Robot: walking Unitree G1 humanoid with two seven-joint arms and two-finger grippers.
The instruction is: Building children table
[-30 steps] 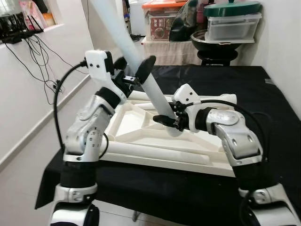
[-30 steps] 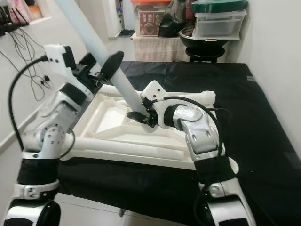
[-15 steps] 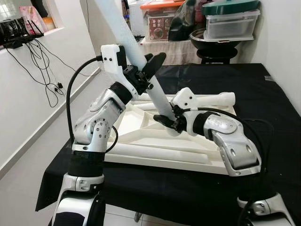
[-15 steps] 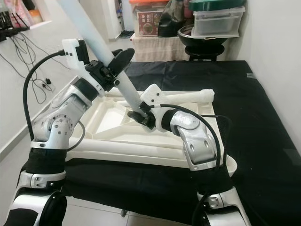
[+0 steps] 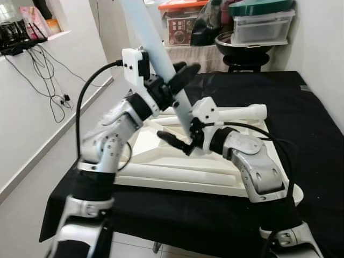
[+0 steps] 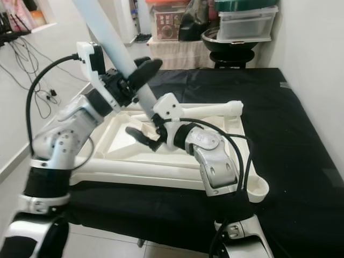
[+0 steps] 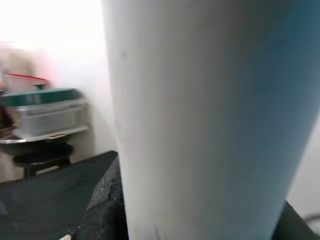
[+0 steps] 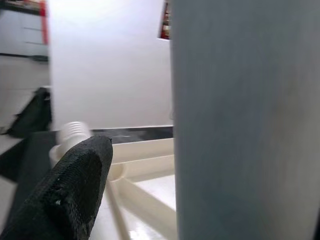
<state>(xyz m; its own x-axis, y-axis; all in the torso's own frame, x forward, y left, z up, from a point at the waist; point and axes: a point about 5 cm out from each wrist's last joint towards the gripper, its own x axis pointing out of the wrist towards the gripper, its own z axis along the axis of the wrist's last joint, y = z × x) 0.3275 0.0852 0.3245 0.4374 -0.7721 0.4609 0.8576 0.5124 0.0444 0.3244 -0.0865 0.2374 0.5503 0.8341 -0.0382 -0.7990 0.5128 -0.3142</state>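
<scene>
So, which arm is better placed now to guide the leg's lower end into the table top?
The right. The right gripper sits low by the foot of the white leg, just above the upturned table top. The left gripper clamps the leg higher, better for steadying.

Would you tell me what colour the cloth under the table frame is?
Black; the cloth shows best in the left eye view.

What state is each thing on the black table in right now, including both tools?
Long white cylindrical table leg: tilted, held above the tabletop.
White plastic tabletop: upside down, flat on the black table.
Second white leg: lying flat.
Left tool: shut on the leg.
Right tool: open beside the leg's lower end.
</scene>
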